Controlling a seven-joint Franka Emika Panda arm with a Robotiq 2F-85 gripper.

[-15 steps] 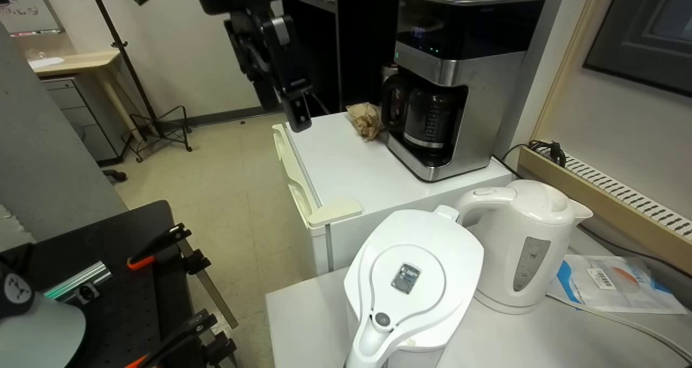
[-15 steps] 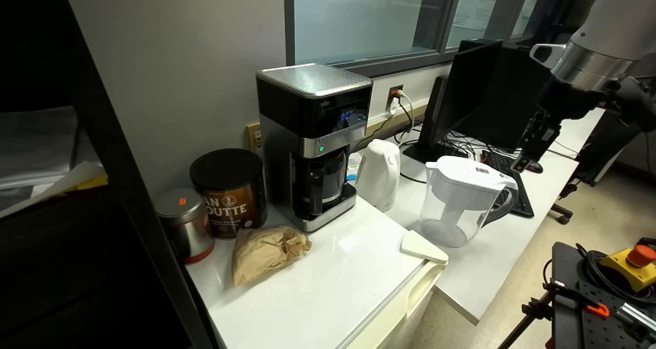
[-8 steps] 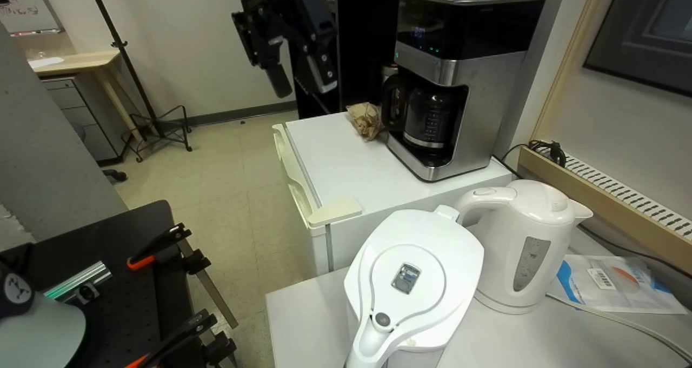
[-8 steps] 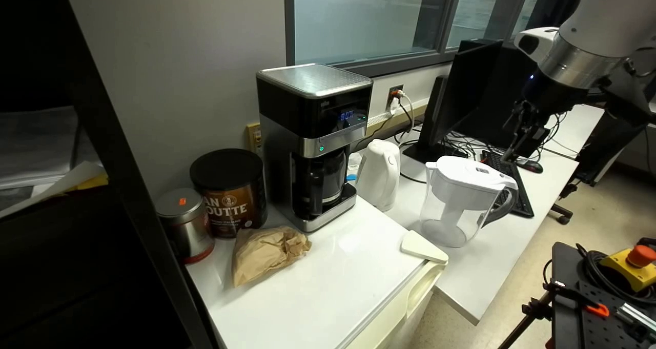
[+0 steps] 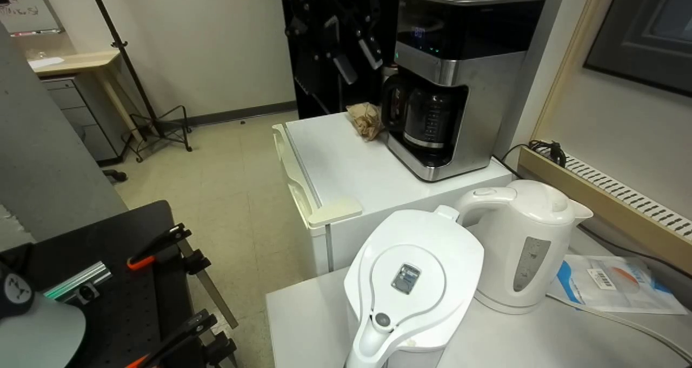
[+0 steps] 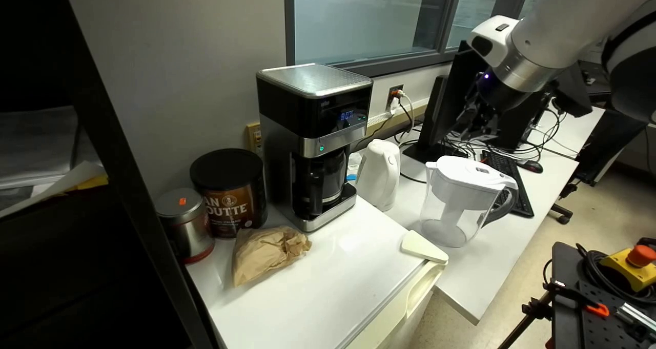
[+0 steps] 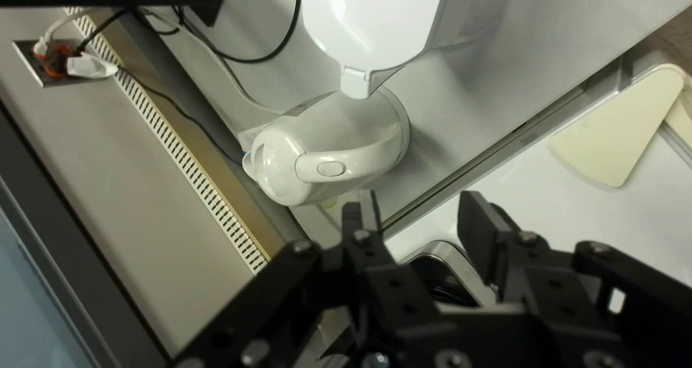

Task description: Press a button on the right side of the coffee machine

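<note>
"Hanging in the air, the gripper is caught in all three views; how are its jaws set?"

"They are held apart: a clear gap is left between the two fingers in the wrist view. Through it, a silver-edged part of the coffee machine is seen."

"And the machine, where is it placed?"

"It is stood upright on a white cabinet, just beyond the end edge of the table. In both exterior views it is seen apart from the gripper. Its display is lit blue, and a green light is shown lower on its front. The dark glass carafe is seated in its bay."

"What is found along that edge?"

"A white kettle is set toward the wall corner, and a filter pitcher beside it, nearer the front corner. A plastic packet is laid by the wall edge."

"And farther out?"

"A keyboard is placed near the table's front edge, partly hidden by the pitcher, and a monitor is stood toward the wall edge, partly covered by the gripper. On the cabinet, a crumpled paper bag is laid before a coffee tin."
</note>
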